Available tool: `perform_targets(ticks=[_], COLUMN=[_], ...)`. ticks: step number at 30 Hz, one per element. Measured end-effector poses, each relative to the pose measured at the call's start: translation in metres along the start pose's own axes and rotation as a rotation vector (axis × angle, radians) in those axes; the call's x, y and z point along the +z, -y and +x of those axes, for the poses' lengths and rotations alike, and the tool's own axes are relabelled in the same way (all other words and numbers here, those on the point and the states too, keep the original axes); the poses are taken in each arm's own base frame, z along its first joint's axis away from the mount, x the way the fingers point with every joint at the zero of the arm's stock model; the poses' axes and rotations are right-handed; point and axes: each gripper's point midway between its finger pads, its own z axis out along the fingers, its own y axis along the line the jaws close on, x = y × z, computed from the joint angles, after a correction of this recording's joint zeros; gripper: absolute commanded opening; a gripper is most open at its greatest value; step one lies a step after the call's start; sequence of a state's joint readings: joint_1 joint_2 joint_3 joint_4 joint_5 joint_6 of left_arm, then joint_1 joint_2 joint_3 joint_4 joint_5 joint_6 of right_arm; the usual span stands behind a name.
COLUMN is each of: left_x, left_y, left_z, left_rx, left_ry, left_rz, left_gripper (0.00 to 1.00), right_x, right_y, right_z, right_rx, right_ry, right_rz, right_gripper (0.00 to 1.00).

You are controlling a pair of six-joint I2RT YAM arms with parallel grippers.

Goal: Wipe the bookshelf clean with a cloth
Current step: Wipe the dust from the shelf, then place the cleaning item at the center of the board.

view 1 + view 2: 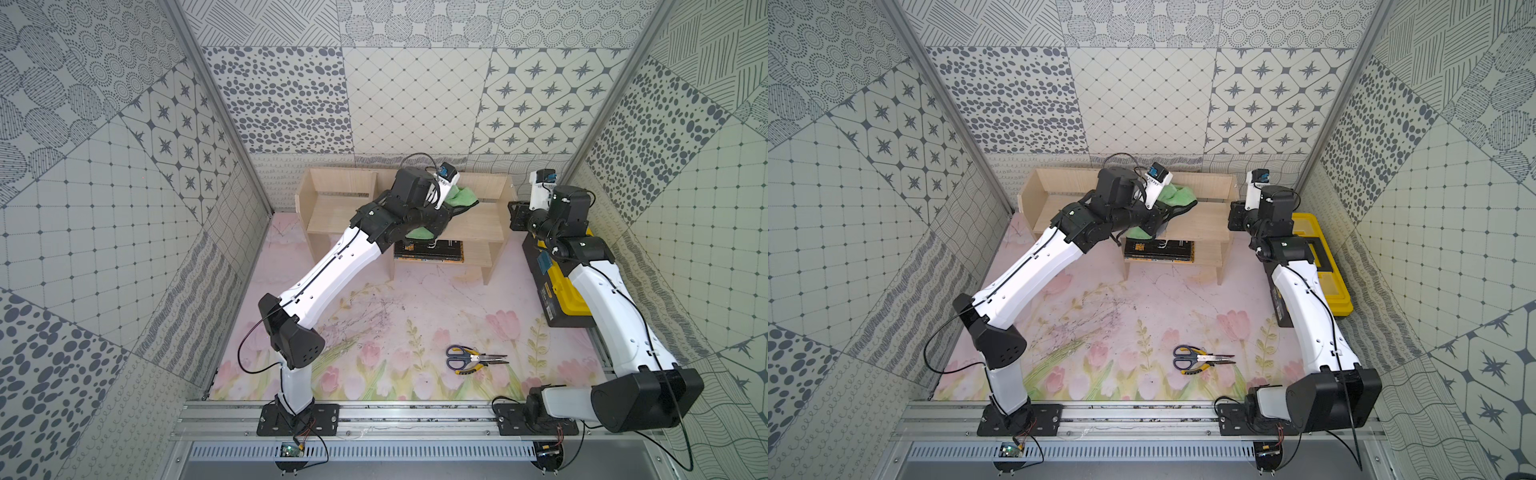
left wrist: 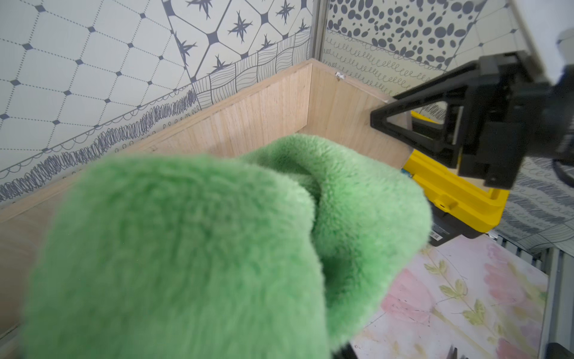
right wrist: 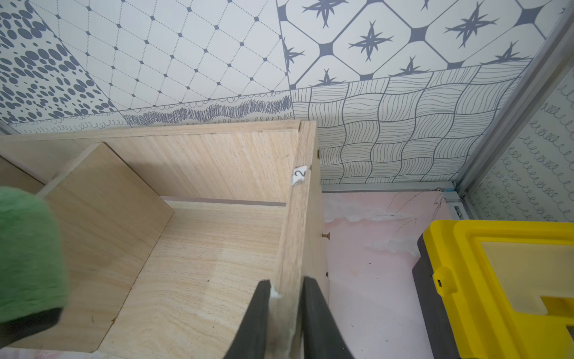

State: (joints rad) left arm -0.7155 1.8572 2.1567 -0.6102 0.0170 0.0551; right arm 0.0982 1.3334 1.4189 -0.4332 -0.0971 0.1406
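Scene: From the remote desk I look down on the bookshelf (image 1: 332, 212), which stands at the far edge of the flowered table mat (image 1: 374, 307). Both arms reach to it.
Cloth: The cloth (image 1: 461, 196) shows its green face up with a dark grey edge. It is bunched over the left gripper (image 1: 1160, 222), above the shelf's long board. I cannot tell which bay it is over.
Left hand: Green pile fills the wrist view and hides the fingers. The hand is closed tight with the cloth pinched in it.
Right hand: The right gripper (image 3: 287, 281) straddles the bookshelf's right side panel, one finger on each face, clamped on the wood.
Lower shelf: A dark book (image 1: 428, 250) lies flat on it.
Right bay: Pale board runs between a divider (image 3: 108, 199) and the side panel. A paper tag (image 3: 299, 175) marked 2 sits on the panel's edge.
Toolbox: The yellow and black toolbox (image 1: 557, 299) sits on the mat just beside the shelf's right end, under the right arm. Its lid is down, so I cannot see the contents.
Loose on the mat: Scissors (image 1: 457, 357) and pliers (image 1: 471, 369) lie touching, well apart from the shelf.
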Motion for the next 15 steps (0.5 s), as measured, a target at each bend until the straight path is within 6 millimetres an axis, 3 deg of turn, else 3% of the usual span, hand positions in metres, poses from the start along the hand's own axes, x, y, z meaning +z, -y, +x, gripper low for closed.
perform_targets(ticks=[3, 7, 13, 15], left_x=[-0.029, -0.059, -0.092, -0.101], left_y=[0.008, 0.019, 0.025, 0.027], left_z=[-0.008, -0.011, 0.012, 0.025], left_rx=[-0.006, -0.012, -0.031, -0.048], left_ry=[0.042, 0.077, 0.088, 0.080], left_rz=[0.045, 0.101, 0.151, 0.173], left_gripper=[0.00, 0.00, 0.00, 0.00], right_x=[-0.005, -0.034, -0.076, -0.083], right_y=[-0.002, -0.022, -0.051, -0.082], right_z=[0.002, -0.014, -0.035, -0.031], right_rx=[0.004, -0.036, -0.107, -0.181], right_ry=[-0.007, 0.052, 0.152, 0.148], right_rz=[-0.001, -0.063, -0.099, -0.126], right_gripper=[0.43, 0.70, 0.78, 0.79])
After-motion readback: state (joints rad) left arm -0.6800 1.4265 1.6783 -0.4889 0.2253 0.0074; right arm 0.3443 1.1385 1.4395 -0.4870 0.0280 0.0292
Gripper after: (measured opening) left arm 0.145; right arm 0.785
